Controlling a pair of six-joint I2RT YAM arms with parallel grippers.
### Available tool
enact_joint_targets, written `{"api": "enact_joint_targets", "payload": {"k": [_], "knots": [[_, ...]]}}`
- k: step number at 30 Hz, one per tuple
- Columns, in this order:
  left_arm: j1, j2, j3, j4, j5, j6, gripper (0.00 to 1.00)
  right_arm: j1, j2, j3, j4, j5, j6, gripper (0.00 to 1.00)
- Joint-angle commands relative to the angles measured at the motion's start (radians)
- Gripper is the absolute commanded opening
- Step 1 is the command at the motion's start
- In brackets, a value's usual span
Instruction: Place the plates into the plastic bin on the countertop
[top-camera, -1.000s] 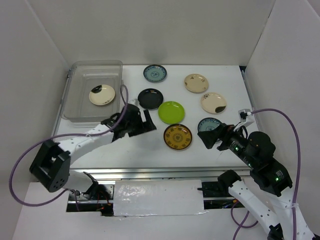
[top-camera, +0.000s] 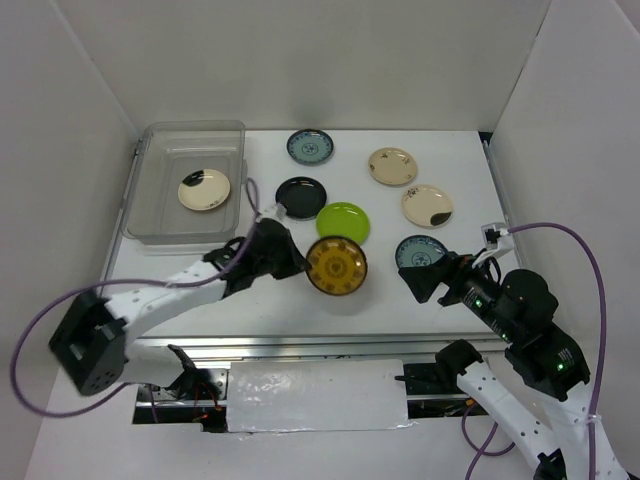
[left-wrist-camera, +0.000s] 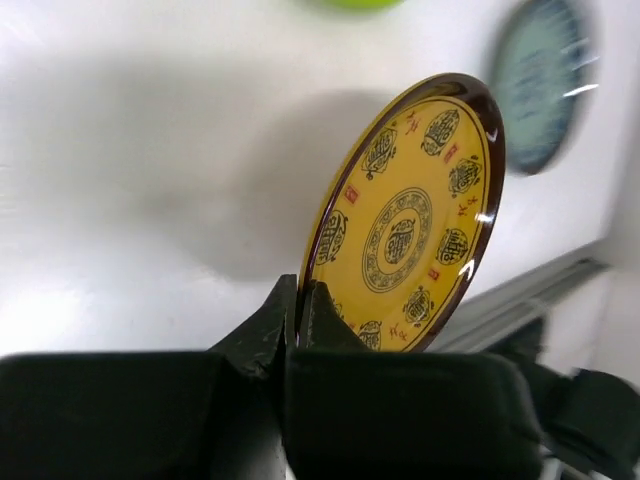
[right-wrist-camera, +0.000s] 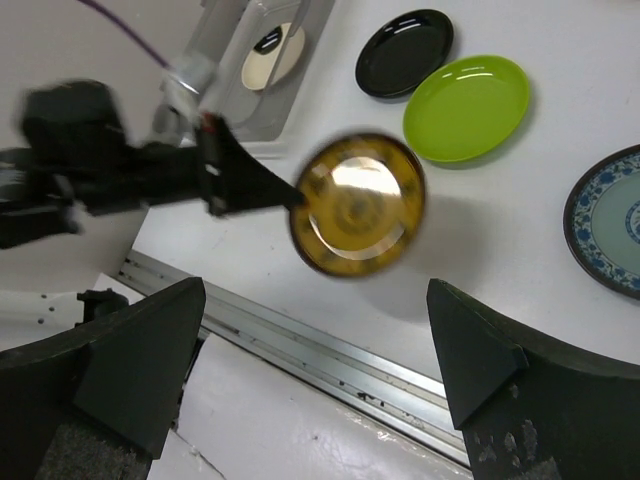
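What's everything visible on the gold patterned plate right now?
The gold patterned plate is small, round, glossy, yellow-gold with dark medallion motifs, a ringed centre and a dark brown rim. The left pincer is shut on its edge, holding it tilted above the countertop, which carries its shadow. It hangs near the lime green plate, apart from it. Nothing else touches it.

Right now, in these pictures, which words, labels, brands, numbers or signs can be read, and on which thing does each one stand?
No text can be read with certainty in any view.
On the brown-gold plate, held on edge in the left gripper: small red marks and dark round medallions, perhaps characters, too small and stylised to read.
On the blue-patterned plate: ornament only, no letters.
On the plastic bin: no label shows.
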Motion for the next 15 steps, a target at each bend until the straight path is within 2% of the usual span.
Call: {"api": "enact_joint_targets", "payload": {"k": [1, 3, 4, 6, 7, 8, 9, 10, 12, 13, 14, 15], "knots": [[0.097, -0.243, 0.12, -0.215, -0.181, 0.043, 0.0, -0.008, 0.019, 0.003, 0.037, 0.009, 0.004, 1.0], [0.203, -0.309, 0.187, -0.356, -0.212, 0.03, 0.0, -0.008, 0.045, -0.037, 0.08, 0.004, 0.015, 1.0], [0.329, -0.326, 0.203, -0.381, -0.208, 0.02, 0.0, -0.01, 0.058, -0.05, 0.096, 0.0, 0.029, 1.0], [0.463, -0.355, 0.218, -0.404, -0.187, -0.015, 0.0, -0.011, 0.097, -0.093, 0.154, -0.017, 0.039, 1.0], [0.592, -0.375, 0.22, -0.399, -0.177, -0.024, 0.0, -0.016, 0.108, -0.128, 0.174, -0.029, 0.05, 1.0], [0.66, -0.374, 0.23, -0.402, -0.182, -0.045, 0.0, -0.016, 0.116, -0.144, 0.217, -0.031, 0.056, 1.0], [0.722, -0.348, 0.239, -0.405, -0.183, -0.065, 0.0, -0.019, 0.127, -0.159, 0.24, -0.034, 0.065, 1.0], [0.842, -0.322, 0.247, -0.398, -0.176, -0.072, 0.0, -0.019, 0.133, -0.185, 0.255, -0.04, 0.075, 1.0], [0.935, -0.204, 0.298, -0.355, -0.139, -0.064, 0.0, -0.025, 0.139, -0.202, 0.295, -0.064, 0.081, 1.0], [1.015, -0.159, 0.315, -0.32, -0.06, -0.058, 0.0, -0.025, 0.144, -0.214, 0.304, -0.075, 0.084, 1.0], [1.043, -0.118, 0.338, -0.272, -0.018, -0.05, 0.0, -0.026, 0.147, -0.219, 0.318, -0.09, 0.084, 1.0], [1.066, -0.046, 0.339, -0.15, 0.026, -0.047, 0.0, -0.032, 0.157, -0.224, 0.326, -0.097, 0.084, 1.0]]}}
